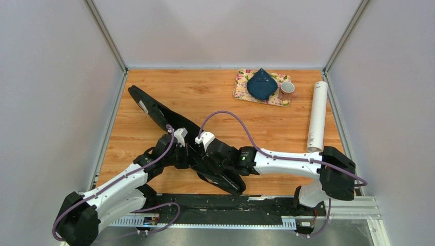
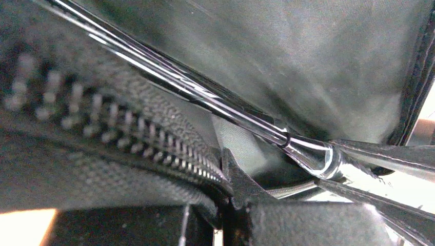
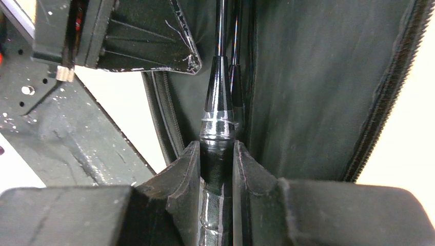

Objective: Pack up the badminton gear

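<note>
The long black racket cover (image 1: 154,110) lies diagonally across the table, its zip side standing open. My left gripper (image 1: 180,152) is shut on the cover's zipper edge (image 2: 154,136), with the fabric pinched between the jaws (image 2: 225,171). Inside the cover runs a glossy black racket shaft (image 2: 205,97). My right gripper (image 1: 202,156) is shut on a racket handle (image 3: 216,130) at the cover's mouth, a fingertip (image 3: 184,169) on each side. Two thin shafts (image 3: 221,36) run on into the cover lining (image 3: 302,87). The racket heads are hidden. The white tube (image 1: 318,115) lies at the right edge.
A floral tray (image 1: 241,91) with a blue cloth (image 1: 261,84) sits at the back, with a small cup (image 1: 287,88) at its right end. Grey walls close in left, right and back. Both arms meet low over the front middle of the wooden table (image 1: 154,169).
</note>
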Controlling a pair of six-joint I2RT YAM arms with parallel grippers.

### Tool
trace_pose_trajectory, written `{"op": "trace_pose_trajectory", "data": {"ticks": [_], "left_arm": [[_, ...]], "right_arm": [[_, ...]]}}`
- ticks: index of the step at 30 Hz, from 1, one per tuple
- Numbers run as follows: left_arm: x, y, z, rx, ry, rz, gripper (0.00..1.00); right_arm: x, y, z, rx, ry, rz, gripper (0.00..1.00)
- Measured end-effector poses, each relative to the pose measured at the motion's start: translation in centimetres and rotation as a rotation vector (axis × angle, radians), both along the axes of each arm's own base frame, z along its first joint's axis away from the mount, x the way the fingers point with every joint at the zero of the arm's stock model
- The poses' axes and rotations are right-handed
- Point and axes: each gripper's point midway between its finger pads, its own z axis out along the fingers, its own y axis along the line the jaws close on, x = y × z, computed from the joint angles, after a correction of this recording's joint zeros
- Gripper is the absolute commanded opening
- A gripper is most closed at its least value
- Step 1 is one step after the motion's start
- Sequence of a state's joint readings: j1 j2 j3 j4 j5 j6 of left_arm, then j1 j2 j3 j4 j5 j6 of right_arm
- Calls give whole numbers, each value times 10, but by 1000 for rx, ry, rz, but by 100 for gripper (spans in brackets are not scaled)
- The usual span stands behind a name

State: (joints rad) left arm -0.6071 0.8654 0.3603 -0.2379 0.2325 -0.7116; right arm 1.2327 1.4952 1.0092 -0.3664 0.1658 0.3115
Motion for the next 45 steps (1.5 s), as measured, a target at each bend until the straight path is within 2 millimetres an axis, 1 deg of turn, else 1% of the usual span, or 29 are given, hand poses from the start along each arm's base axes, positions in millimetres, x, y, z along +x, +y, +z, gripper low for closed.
{"op": "trace_pose_trajectory", "data": {"ticks": [5, 10, 17, 23, 27, 28, 29, 33, 35, 37, 38, 42, 45], "left_arm": [[-3, 5, -5, 38, -2, -16, 0], [-5, 9, -9, 63, -5, -32, 0], [-6, 12, -11, 93, -10, -56, 0], [-5, 12, -8, 101, -24, -69, 0], [-5, 12, -9, 104, -24, -71, 0], [-6, 13, -9, 106, -21, -72, 0], [-6, 13, -10, 110, -20, -73, 0], [-5, 14, -10, 116, -29, -73, 0], [-4, 13, -9, 112, -34, -74, 0], [-4, 12, -8, 103, -37, -79, 0], [-5, 10, -7, 95, -35, -87, 0], [-7, 6, -4, 77, -39, -114, 0], [-8, 5, -2, 76, -41, -128, 0]], "right_arm": [[1, 1, -11, -13, -30, 54, 0], [2, 0, -8, -5, -38, 82, 0], [5, -6, 3, 2, -17, 95, 0], [11, -9, 3, -9, -38, 116, 0], [10, -7, 0, 3, -37, 146, 1], [11, -7, -1, 5, -40, 152, 3], [11, -8, -2, 2, -45, 155, 10], [18, -11, -2, -9, -62, 151, 31], [22, -14, -4, -19, -63, 143, 45], [27, -20, -6, -46, -74, 126, 51], [29, -25, -8, -65, -70, 108, 63], [28, -36, -9, -108, -42, 68, 66], [16, -43, 0, -106, -16, 81, 69]]}}
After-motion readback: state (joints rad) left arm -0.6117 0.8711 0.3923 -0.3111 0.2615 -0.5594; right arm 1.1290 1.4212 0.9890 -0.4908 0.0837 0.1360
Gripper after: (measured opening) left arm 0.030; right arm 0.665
